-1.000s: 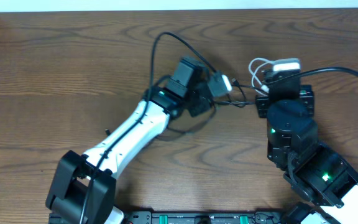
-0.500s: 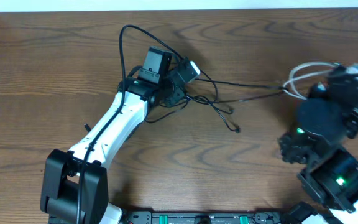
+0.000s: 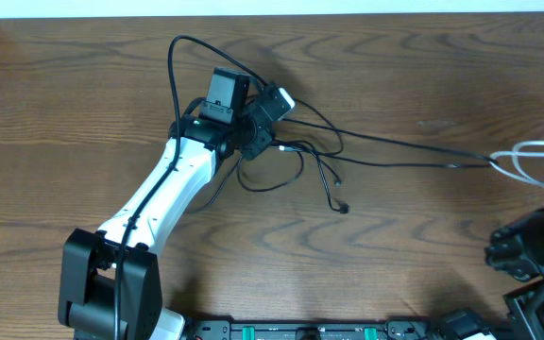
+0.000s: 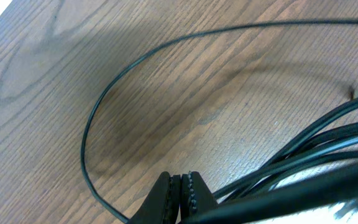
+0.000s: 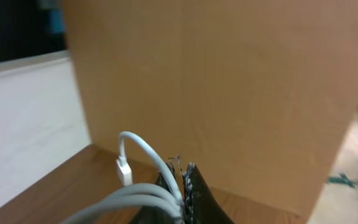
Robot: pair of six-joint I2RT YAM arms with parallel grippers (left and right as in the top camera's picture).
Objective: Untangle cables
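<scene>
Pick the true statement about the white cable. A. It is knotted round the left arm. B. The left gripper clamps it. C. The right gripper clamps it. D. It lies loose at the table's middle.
C: the right wrist view shows the white cable pinched between the shut fingers of the right gripper.

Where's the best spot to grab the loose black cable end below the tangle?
Probably best to take the loose end just behind its small plug, coming straight down with the jaws closing across the cord. It lies flat on the bare table, apart from the tangle.
</scene>
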